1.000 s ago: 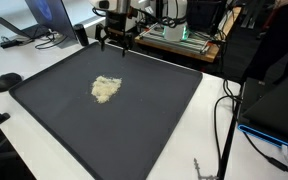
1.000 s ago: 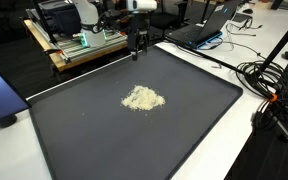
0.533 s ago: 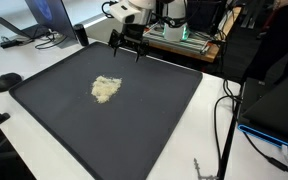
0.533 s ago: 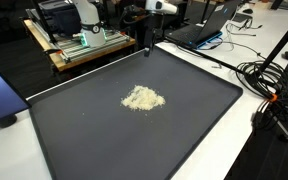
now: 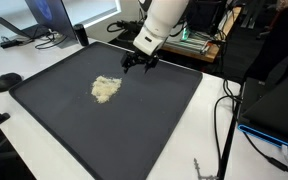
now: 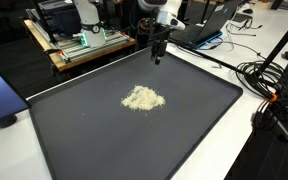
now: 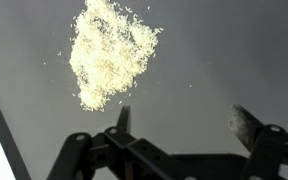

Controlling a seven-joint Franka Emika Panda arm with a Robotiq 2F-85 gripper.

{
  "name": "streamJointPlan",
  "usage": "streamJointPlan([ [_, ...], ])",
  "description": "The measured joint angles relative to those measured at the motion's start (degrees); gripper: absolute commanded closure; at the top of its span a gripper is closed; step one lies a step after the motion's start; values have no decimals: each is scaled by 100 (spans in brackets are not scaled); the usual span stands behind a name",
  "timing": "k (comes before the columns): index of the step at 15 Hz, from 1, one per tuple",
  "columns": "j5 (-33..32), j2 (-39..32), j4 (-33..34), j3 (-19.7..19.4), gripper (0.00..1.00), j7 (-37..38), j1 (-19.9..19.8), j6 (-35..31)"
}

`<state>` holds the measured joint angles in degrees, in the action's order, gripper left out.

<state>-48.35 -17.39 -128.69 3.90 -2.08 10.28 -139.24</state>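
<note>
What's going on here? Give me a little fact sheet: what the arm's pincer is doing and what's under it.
Pincer: pincer open, holding nothing
Position: above the dark mat, near one edge
Nearest thing: pile of pale grains, rice-like, with a few stray grains around it
Contact: none with the pile; it lies apart from the fingers
Surroundings: white table, cables

A dark mat (image 5: 134, 130) is spread over a white table (image 5: 29, 65); a pile of pale grains (image 5: 106, 89) is heaped on it.
</note>
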Motion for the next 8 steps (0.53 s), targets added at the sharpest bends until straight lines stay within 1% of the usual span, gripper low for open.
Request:
streamJointPlan([
  [3, -288, -335, 300, 119, 0, -297, 189, 495],
  [8, -829, -809, 815, 282, 0, -682, 512, 1584],
])
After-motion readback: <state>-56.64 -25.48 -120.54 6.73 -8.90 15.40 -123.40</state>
